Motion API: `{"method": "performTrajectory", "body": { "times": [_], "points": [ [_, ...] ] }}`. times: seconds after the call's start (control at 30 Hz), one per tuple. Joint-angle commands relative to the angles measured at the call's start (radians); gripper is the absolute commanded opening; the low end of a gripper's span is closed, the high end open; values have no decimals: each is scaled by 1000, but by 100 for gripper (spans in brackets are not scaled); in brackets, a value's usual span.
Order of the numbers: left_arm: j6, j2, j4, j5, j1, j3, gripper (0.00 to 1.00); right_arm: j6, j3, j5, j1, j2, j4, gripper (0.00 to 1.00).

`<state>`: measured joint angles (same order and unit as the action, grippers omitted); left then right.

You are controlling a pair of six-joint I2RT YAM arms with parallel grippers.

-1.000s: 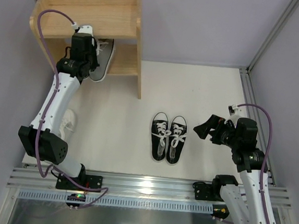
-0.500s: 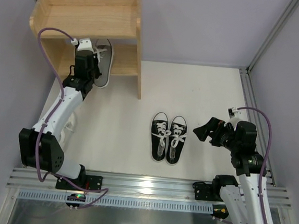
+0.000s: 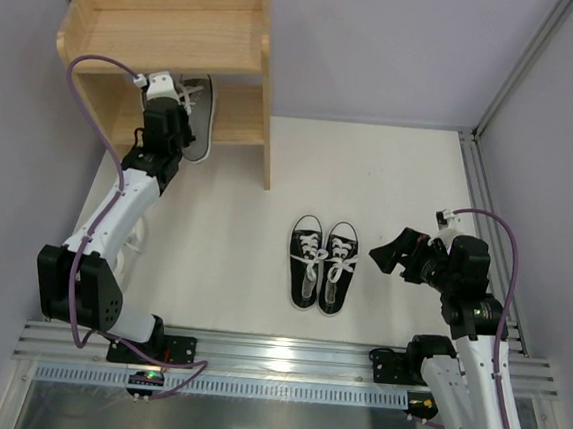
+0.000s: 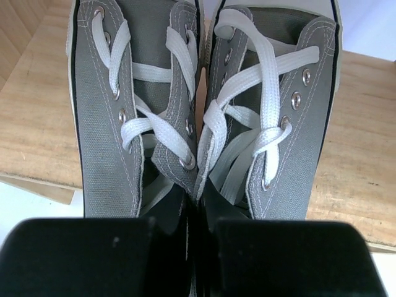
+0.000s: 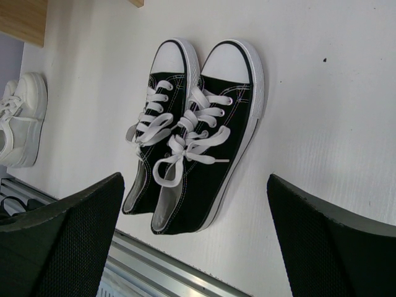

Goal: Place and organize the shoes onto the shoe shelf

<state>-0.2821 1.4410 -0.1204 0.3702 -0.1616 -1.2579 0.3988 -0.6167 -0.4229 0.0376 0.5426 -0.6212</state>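
Grey sneakers (image 4: 204, 117), clamped by left gripper (image 4: 198, 229), sit on lower shelf tier (image 4: 37, 124).

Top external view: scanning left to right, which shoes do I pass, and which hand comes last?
white shoe → grey pair → black pair → right hand, open

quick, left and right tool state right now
left tool: closed, holding the grey sneakers
right tool: open, empty
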Motion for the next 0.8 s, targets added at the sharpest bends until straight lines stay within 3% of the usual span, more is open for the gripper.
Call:
{"method": "performTrajectory", "body": {
  "times": [0.0,0.2,0.4,0.57,0.77],
  "points": [
    [6,-56,261,21,0,-40,0,8,0,-11,4,-12,35,97],
    [35,16,208,15,0,-127,0,14,2,-16,2,-16,35,97],
    [26,32,280,-13,0,-89,1,14,6,-13,5,-17,37,97],
    [41,65,246,-11,-1,-129,1,14,11,-16,4,-9,44,97],
    [44,47,255,7,-1,-91,13,18,20,-24,4,-4,60,97]
  ]
}}
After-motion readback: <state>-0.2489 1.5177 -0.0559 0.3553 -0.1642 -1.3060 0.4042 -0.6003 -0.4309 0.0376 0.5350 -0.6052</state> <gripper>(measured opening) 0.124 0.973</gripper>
